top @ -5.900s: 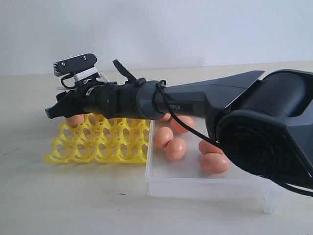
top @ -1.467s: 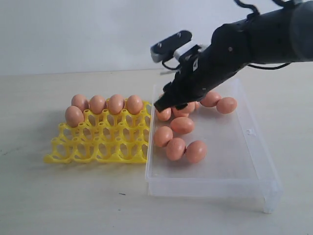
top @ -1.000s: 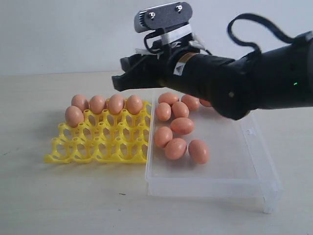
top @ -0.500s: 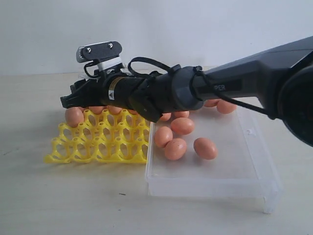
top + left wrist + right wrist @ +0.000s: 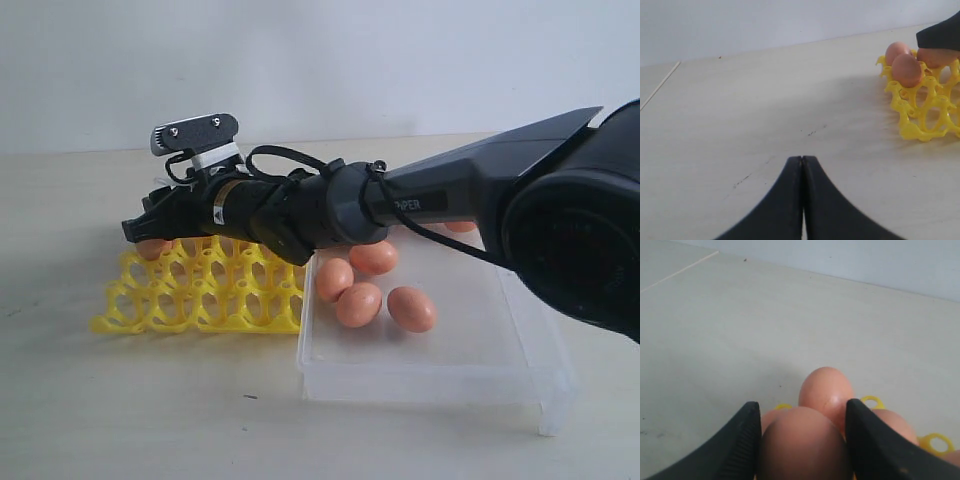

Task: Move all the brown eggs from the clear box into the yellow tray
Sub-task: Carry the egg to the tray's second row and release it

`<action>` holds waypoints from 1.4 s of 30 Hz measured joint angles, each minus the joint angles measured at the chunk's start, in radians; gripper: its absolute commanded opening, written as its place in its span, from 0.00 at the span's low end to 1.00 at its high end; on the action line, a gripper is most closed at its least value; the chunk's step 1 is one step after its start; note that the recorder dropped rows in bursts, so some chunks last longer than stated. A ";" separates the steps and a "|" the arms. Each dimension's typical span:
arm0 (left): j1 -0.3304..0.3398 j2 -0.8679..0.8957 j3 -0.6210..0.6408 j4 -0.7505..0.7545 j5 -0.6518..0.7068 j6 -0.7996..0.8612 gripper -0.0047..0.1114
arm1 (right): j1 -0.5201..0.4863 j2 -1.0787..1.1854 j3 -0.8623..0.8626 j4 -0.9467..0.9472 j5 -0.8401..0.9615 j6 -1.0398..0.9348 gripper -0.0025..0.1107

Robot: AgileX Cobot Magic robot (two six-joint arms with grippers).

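My right gripper [image 5: 136,228] reaches across over the far left corner of the yellow tray [image 5: 200,292], shut on a brown egg [image 5: 802,445] that fills the gap between its fingers. Just beyond the held egg, other brown eggs [image 5: 826,389] sit in the tray's cups. The arm hides most of the tray's back row in the exterior view. Several brown eggs [image 5: 358,304] lie in the clear box [image 5: 480,372] to the right of the tray. My left gripper [image 5: 802,159] is shut and empty above bare table, with the tray's corner [image 5: 920,122] and two eggs [image 5: 906,70] ahead of it.
The long black right arm [image 5: 440,195] spans over the box's back half and the tray's back rows. Bare beige tabletop [image 5: 150,400] lies in front of and left of the tray. A pale wall stands behind the table.
My right gripper is still over the tray's far left corner, and has moved a little sideways. One loose egg in the box shifted slightly.
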 measured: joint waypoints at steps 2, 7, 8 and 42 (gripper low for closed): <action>0.000 0.000 0.000 0.000 0.000 0.000 0.04 | 0.000 0.004 -0.018 0.000 0.010 0.000 0.02; 0.000 0.000 0.000 0.000 0.000 0.000 0.04 | 0.000 0.004 -0.024 0.000 0.027 0.000 0.02; 0.000 0.000 0.000 0.000 0.000 0.000 0.04 | 0.000 0.004 -0.024 0.000 0.031 0.000 0.02; 0.000 0.000 0.000 0.000 0.000 0.000 0.04 | 0.000 0.004 -0.024 0.004 0.071 -0.012 0.53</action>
